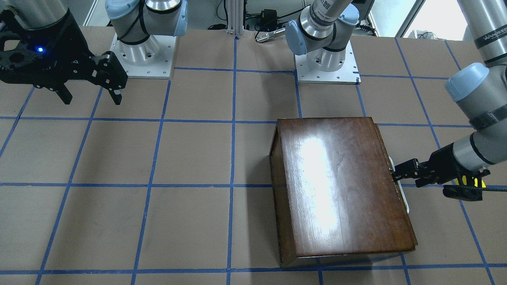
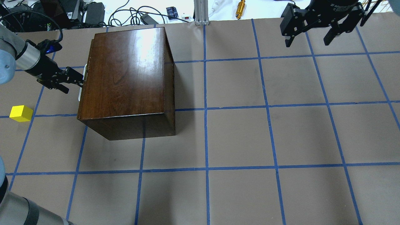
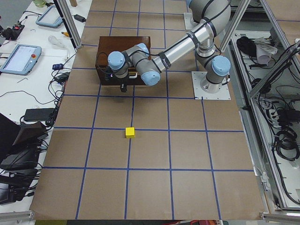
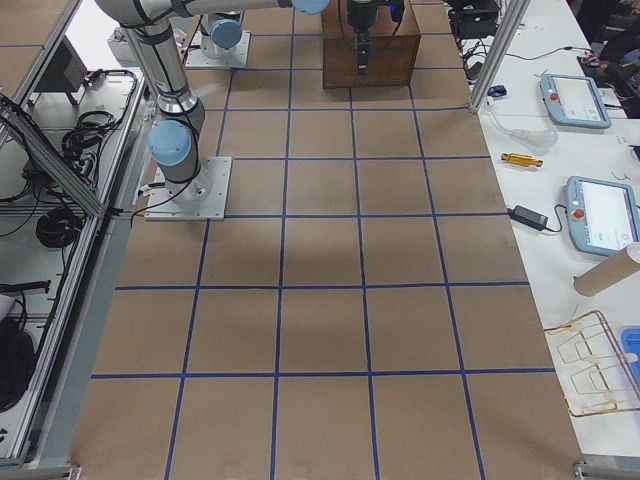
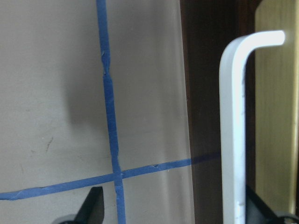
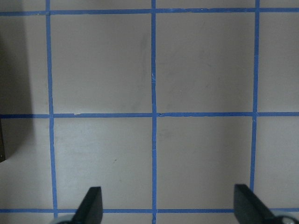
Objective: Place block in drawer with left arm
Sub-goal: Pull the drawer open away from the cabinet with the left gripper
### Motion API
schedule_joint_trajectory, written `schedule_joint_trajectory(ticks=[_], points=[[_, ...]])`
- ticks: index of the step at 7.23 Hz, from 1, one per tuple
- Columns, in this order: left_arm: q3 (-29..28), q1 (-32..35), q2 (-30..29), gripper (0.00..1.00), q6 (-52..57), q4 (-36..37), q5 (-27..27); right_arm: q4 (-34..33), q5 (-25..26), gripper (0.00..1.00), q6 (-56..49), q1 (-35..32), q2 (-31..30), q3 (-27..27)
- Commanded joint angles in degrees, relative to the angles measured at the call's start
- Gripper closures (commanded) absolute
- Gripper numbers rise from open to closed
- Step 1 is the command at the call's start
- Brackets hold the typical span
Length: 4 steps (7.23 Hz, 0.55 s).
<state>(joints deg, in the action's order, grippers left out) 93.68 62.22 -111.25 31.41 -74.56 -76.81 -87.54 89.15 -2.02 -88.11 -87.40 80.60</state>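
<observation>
The yellow block (image 2: 21, 113) lies on the table, left of the dark-brown box (image 2: 125, 75) and apart from it; it also shows in the exterior left view (image 3: 130, 132). The drawer is pushed in, so only its dark front and whitish handle (image 5: 232, 140) show. My left gripper (image 2: 75, 83) is open at the handle (image 1: 401, 192). In the left wrist view the handle stands between the fingers (image 5: 93, 207), close to the right one. My right gripper (image 2: 307, 43) is open and empty, far off on the other side of the table.
The table is brown paper with a blue tape grid (image 2: 205, 109). The two arm bases (image 1: 142, 55) stand at the robot's edge. Cables and a brass tool (image 2: 241, 5) lie beyond the table's far edge.
</observation>
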Motion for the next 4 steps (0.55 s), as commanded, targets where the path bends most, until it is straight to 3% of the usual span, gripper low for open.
schedule_joint_trajectory(ticks=[1, 4], points=[[-0.07, -0.08, -0.02, 0.02, 0.06, 0.03, -1.93, 0.00, -0.03, 0.00, 0.00, -0.04, -0.05, 0.00], [-0.42, -2.53, -0.02, 0.01, 0.23, -0.06, -1.94, 0.00, -0.03, 0.00, 0.00, -0.04, 0.03, 0.00]])
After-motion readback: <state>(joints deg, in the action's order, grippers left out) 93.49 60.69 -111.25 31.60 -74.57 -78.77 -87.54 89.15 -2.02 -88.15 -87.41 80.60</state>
